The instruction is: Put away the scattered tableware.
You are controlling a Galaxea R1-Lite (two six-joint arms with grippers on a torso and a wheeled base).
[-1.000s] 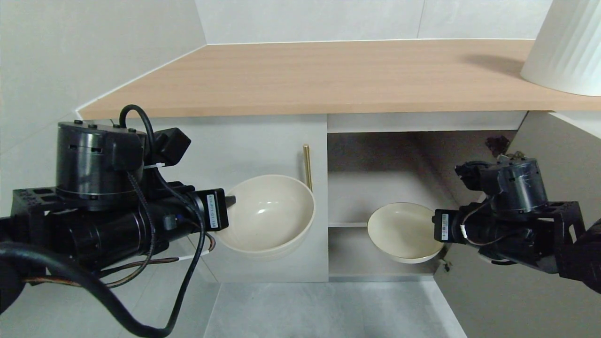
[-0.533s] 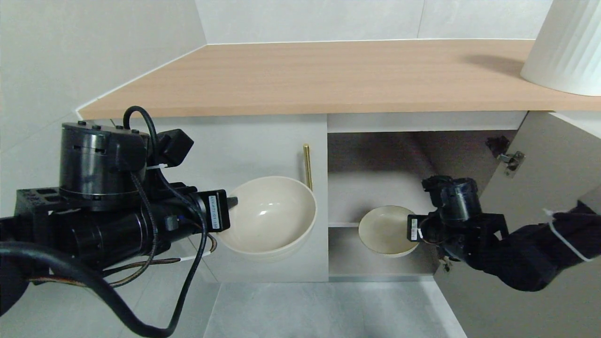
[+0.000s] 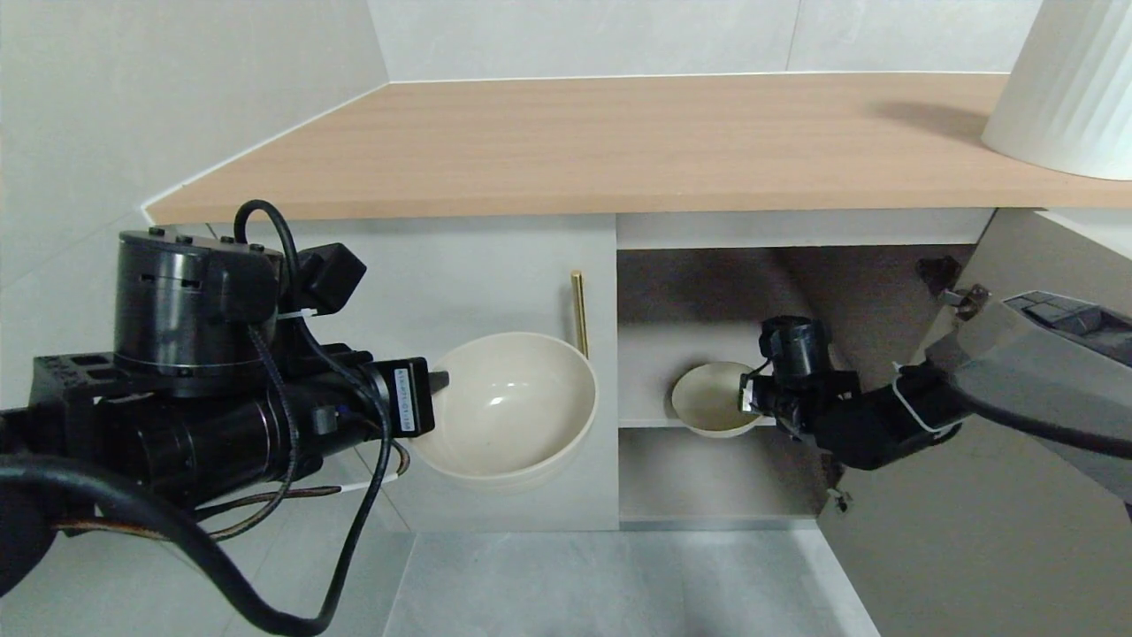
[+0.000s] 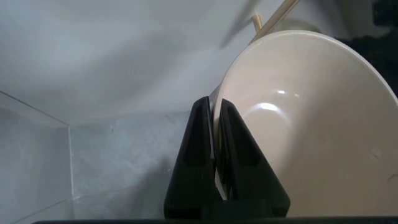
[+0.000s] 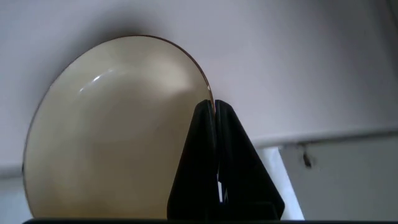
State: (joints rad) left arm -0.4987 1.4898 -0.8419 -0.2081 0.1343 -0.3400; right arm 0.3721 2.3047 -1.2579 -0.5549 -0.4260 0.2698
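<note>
Moved: over the last second your right tool has carried the small bowl from in front of the cupboard deeper into its open half, down to the level of the shelf. The left arm and its load have barely shifted.
Right tool: clamped on the small bowl's rim on the side nearest the arm. In the right wrist view its two fingers nearly meet over that rim, one inside and one outside.
Small bowl: cream, mouth facing up and tilted a little toward you, at the front edge of the shelf. You cannot tell from these views whether its base touches the shelf.
Left tool: closed on the rim of the large bowl (the left wrist view shows the rim pinched between both fingers).
Large bowl: cream, held in the air in front of the closed cupboard door, just beside the brass handle, with its mouth tipped toward you.
Open door: swung out on the robot's right, its hinge in view above the right arm.
Table: a wooden top over the cupboard, with a white ribbed vessel standing at its far right end.
</note>
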